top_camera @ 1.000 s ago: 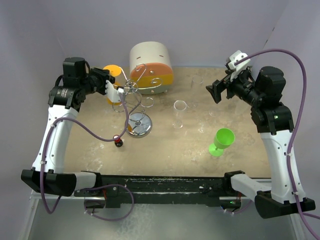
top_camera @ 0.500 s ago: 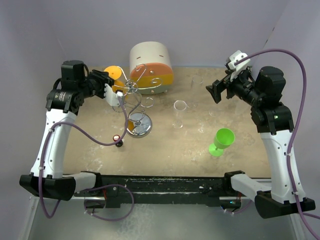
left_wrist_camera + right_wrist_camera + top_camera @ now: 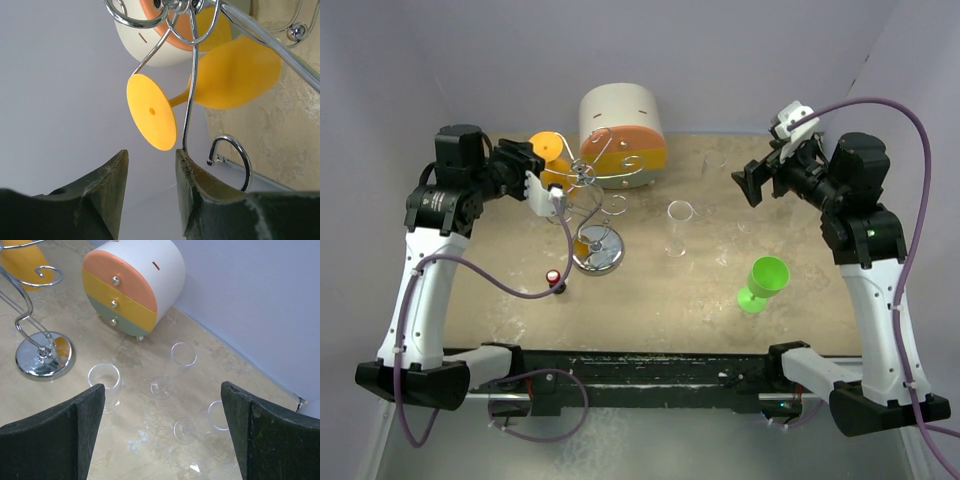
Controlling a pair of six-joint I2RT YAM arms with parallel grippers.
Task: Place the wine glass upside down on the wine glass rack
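Observation:
The orange wine glass hangs foot up, bowl down, from a curled arm of the silver wine glass rack at the back left. In the left wrist view its round foot faces me, with the bowl behind the rack's wires. My left gripper sits just left of the rack, open, its fingers apart from the foot with nothing between them. My right gripper hovers high at the back right, wide open and empty.
A round white-and-orange drum stands behind the rack. A green wine glass stands at the right front. Clear glasses stand or lie in the middle. A small red object lies by the rack's base.
My left gripper has opened, let go of the orange glass and drawn back to the left. The glass stays hanging on the rack. The right arm has not moved.

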